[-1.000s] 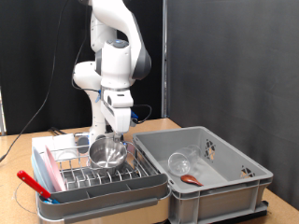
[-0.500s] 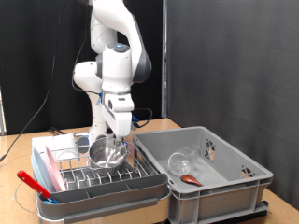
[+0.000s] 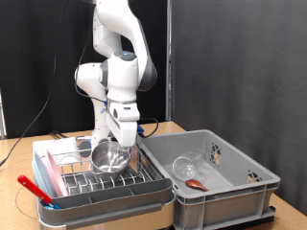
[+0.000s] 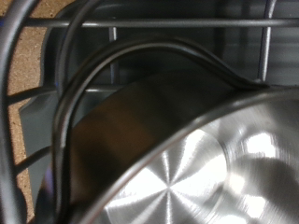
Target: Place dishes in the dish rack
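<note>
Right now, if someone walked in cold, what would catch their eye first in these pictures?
The white arm towering over the dish rack at the exterior view's lower left, its gripper right at the rim of the shiny steel bowl sitting in the wires. The wrist view's lower right is filled by that bowl's gleaming inside. To the right, the grey crate holds a glass and a reddish spoon.
</note>
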You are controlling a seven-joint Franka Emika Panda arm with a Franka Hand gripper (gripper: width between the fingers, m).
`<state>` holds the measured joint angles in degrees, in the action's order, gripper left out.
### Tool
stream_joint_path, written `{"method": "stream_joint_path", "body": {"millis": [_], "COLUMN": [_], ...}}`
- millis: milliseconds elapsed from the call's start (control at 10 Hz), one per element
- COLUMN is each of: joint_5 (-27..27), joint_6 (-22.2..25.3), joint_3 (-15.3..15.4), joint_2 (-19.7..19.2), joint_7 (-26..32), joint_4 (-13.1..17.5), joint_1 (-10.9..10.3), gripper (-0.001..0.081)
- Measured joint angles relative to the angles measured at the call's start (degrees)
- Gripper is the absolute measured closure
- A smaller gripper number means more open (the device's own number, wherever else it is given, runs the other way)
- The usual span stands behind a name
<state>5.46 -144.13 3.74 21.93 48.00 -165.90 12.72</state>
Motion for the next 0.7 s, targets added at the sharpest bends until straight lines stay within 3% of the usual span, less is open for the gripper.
{"method": "stream_joint_path", "body": {"millis": [300, 700], "joint_5": [0.13, -5.08], "joint_6": [-2.05, -1.02], "joint_3": [0.06, -0.30], "joint_2": [-1.73, -1.60], "joint_7": [-1.05, -1.13], "joint_4": [0.40, 3.02], "joint_1": [0.11, -0.17], "gripper": [0.0003, 0.0003]}}
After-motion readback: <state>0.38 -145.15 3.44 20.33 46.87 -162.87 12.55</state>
